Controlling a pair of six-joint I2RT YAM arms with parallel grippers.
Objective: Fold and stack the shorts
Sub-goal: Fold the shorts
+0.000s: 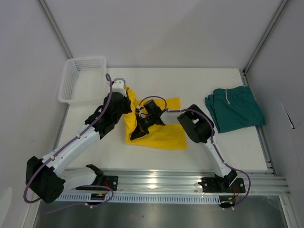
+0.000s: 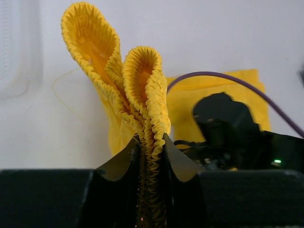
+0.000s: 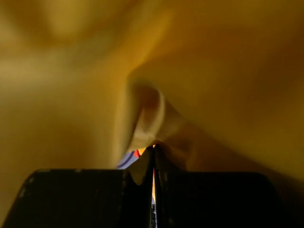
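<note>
Two pairs lie on the table from above: teal-green shorts folded at the right, so roughly half seems done; yellow shorts mid-table, both arms on them. Left wrist: left gripper fingers clamped on the gathered yellow waistband. Right wrist: right gripper fingers pinched together on yellow cloth. Folding yellow and stacking remain.
</note>
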